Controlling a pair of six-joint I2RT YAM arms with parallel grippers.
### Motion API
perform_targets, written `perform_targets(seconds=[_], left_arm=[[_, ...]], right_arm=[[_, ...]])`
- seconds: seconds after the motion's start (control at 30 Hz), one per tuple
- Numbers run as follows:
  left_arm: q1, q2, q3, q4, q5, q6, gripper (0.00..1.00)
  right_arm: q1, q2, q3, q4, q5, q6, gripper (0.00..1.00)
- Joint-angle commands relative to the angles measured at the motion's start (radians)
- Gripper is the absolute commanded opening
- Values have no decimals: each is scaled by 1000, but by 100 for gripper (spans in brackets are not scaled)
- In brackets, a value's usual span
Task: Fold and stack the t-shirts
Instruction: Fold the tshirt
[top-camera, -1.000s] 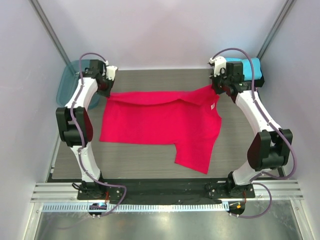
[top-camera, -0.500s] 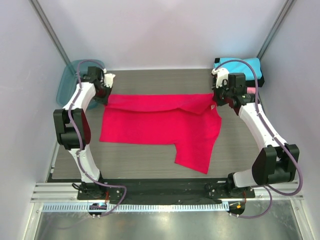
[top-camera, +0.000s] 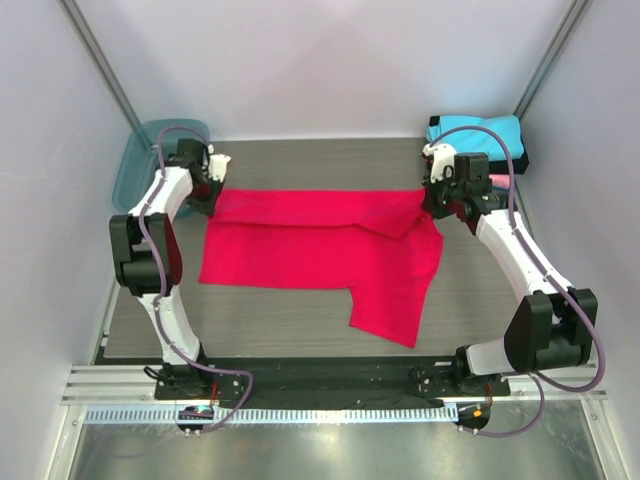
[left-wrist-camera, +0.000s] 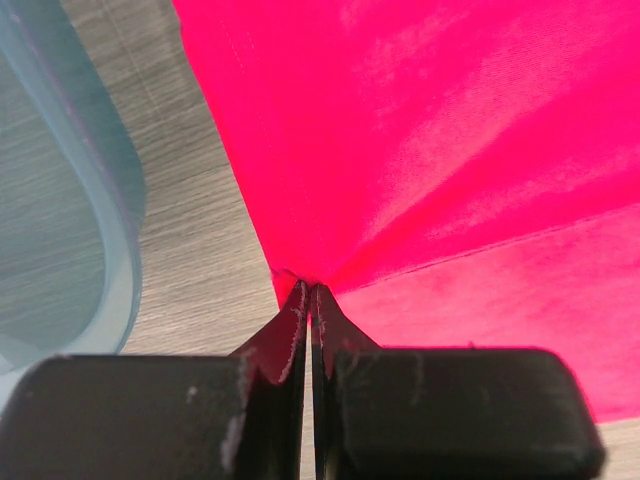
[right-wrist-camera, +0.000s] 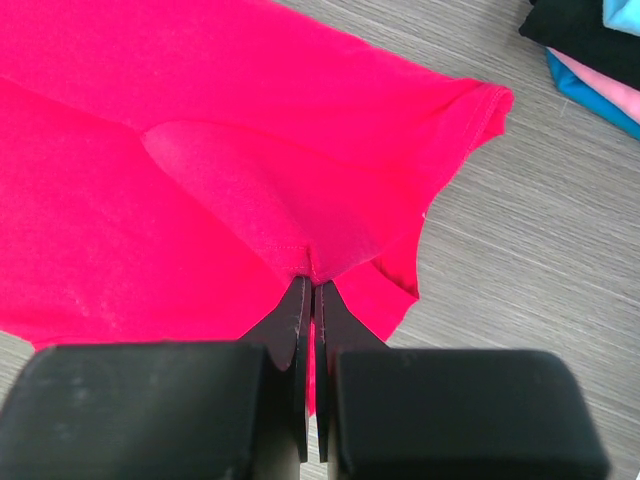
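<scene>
We see the left gripper (left-wrist-camera: 309, 292) and the right gripper (right-wrist-camera: 313, 282) each clamped on the far edge of the red t-shirt (top-camera: 310, 250). The folded shirts (top-camera: 478, 132) apparently sit stacked at the far right.

Bright red t-shirt (top-camera: 320, 255) lies spread across the table (top-camera: 270, 320), its far corners raised. A folded cyan shirt (top-camera: 478, 130) sits at the far right corner.
</scene>
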Motion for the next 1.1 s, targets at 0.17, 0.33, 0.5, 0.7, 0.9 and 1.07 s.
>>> perform_targets(seconds=[0.17,0.33,0.5,0.7,0.9,1.07], left_arm=[[11,60,16,6,-84,-18,14],[10,-29,25,1,-40,-42,37],[-15,-33,88,-23,4,-35,39],[-16,98,157,-100,32,-47,18],[-19,152,119,-89,24,-32,6],[-18,161,102,-77,26,-39,5]], right_arm=[[2,61,54,38,-27,22,1],[14,88,85,38,-32,22,1],[18,114,96,45,-33,20,1],[18,150,114,43,-20,19,1],[18,217,188,38,-17,19,1],[16,286,241,43,-10,14,1]])
